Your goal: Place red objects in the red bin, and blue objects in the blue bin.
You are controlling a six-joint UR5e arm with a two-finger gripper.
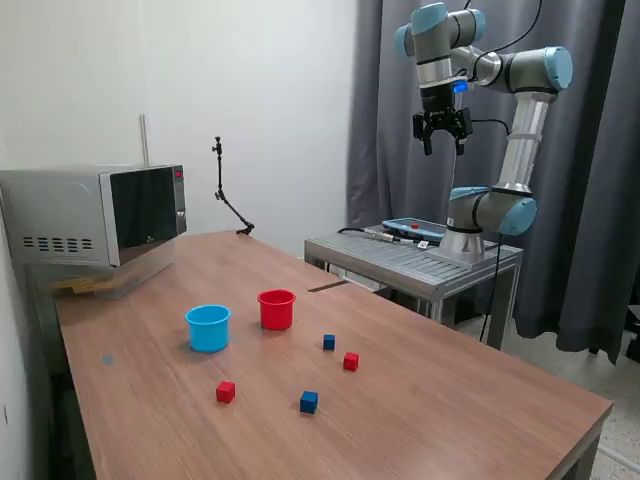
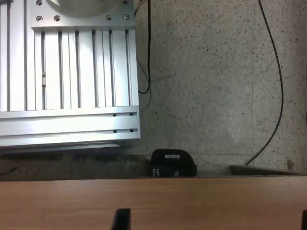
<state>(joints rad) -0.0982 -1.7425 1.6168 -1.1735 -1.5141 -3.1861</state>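
Observation:
In the exterior view the red cup (image 1: 276, 309) and the light blue cup (image 1: 208, 327) stand side by side on the wooden table (image 1: 450, 400). Two tiny red cubes (image 1: 226, 392) (image 1: 351, 362) and two tiny dark blue cubes (image 1: 309, 402) (image 1: 329, 342) lie in front of the cups. My gripper (image 1: 443, 143) hangs high above the table's edge, beside the metal stand, open and empty. In the wrist view only two dark fingertips show over the table edge (image 2: 153, 201); no cubes or cups are in that view.
A microwave (image 1: 95, 215) sits at the table's far corner on the exterior view's left. A thin black stand (image 1: 228, 195) rises at the back. The arm's base stands on a metal platform (image 1: 410, 255) (image 2: 67, 72) beside the table. Cables (image 2: 273, 81) lie on the floor.

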